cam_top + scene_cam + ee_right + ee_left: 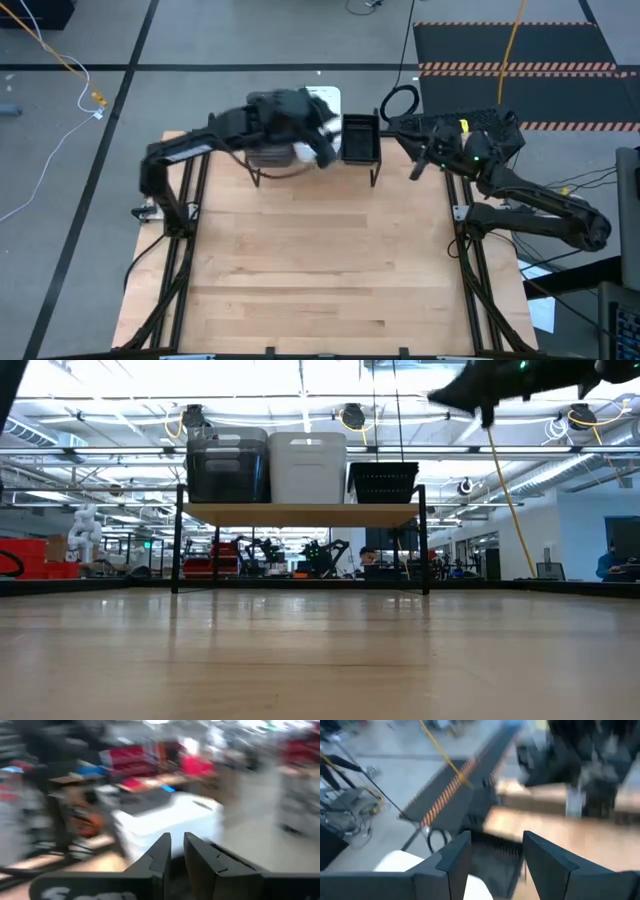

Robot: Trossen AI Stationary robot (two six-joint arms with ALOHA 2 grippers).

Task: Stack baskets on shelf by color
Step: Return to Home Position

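Note:
The shelf (300,513) stands at the table's far edge on thin black legs. On its plank rest a dark grey basket stack (228,465) at the left, a white stack (307,467) in the middle and a black mesh basket (384,482) at the right. My left gripper (326,138) hangs open above the white and mesh baskets; in its wrist view the left gripper (495,857) has nothing between its fingers. My right gripper (416,166) is raised beside the shelf's right end. Seen from its own wrist, the right gripper (177,847) shows a narrow empty gap.
The wooden tabletop (320,270) spreads bare in front of the shelf. Black frame rails (170,290) run along both side edges. A black cable loop (400,100) lies on the floor behind the shelf's right end, near a striped floor mat (520,68).

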